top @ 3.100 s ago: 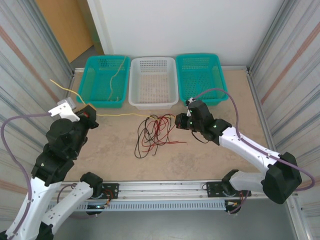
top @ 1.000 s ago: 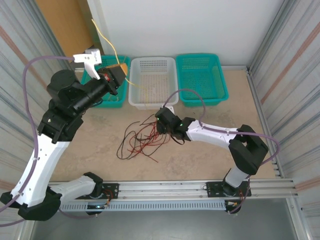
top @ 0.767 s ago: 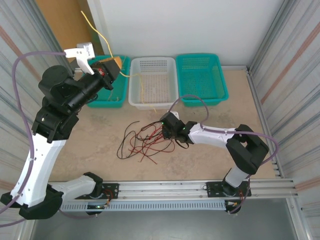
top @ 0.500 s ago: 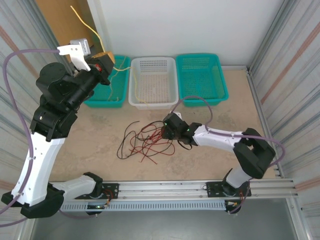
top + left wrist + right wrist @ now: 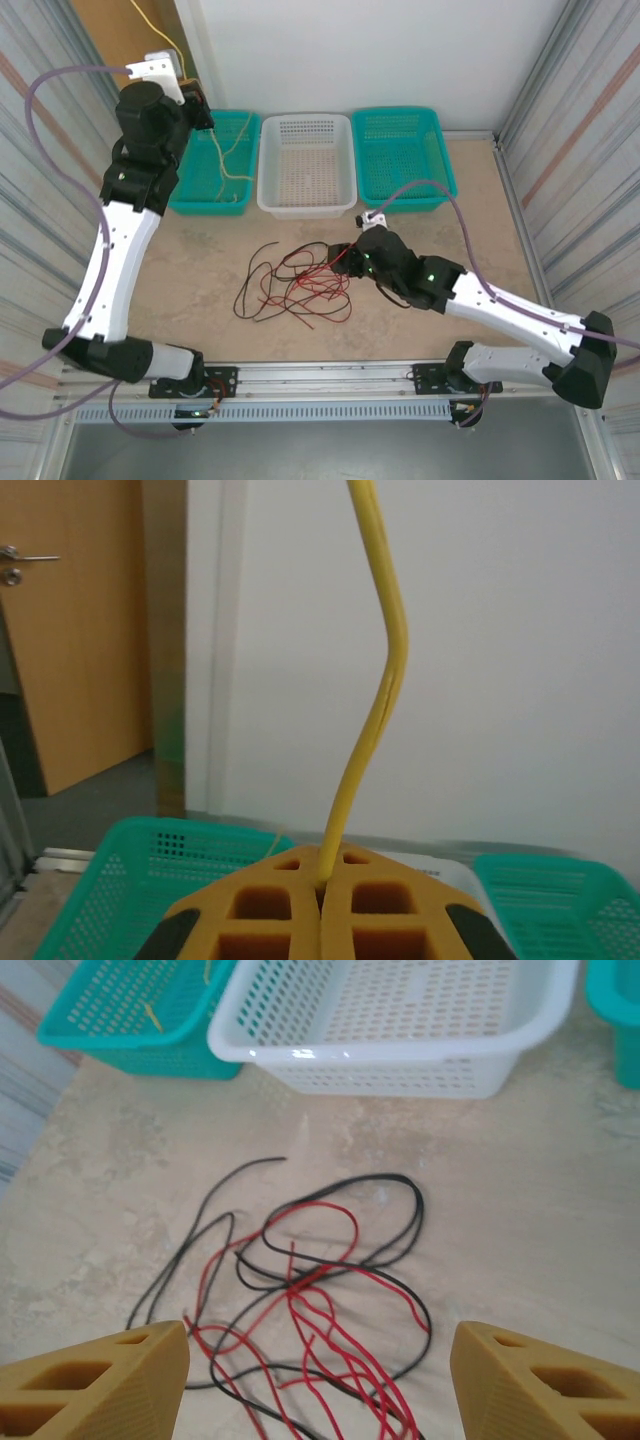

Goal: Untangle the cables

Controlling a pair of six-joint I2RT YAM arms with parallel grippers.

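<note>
Yellow cable [image 5: 396,630]: clamped in the left gripper [image 5: 320,880]. Its upper end stood up past the door [image 5: 70,630], and its tail hung down into the left teal basket [image 5: 205,208].
Left gripper: raised high at the far-left corner, orange pads pressed together on that cable.
Right gripper [image 5: 320,1375]: fingers spread wide with nothing between them, hovering just right of the tangle.
Red cable [image 5: 300,1295] and black cable [image 5: 418,1210]: knotted loosely together on the bare surface [image 5: 200,270], in front of the white basket [image 5: 305,208] but clear of it.
Change: a second earlier the right gripper sat low and nearly closed at the tangle's edge; it had since let go and drawn back. Meanwhile the left arm had swung the yellow cable away from the white basket and over the teal one.
Meaning: the yellow cable looked free of the others (no strand of it lay in the pile), so it seemed ready to drop. Red and black remained to be separated.
Edges: corrugated walls [image 5: 570,150] closed both sides, the baskets lined the far edge, and the left arm was close to its wall.
Open room: wide bare surface lay left, right and in front of the tangle, enough to drag a strand sideways.
</note>
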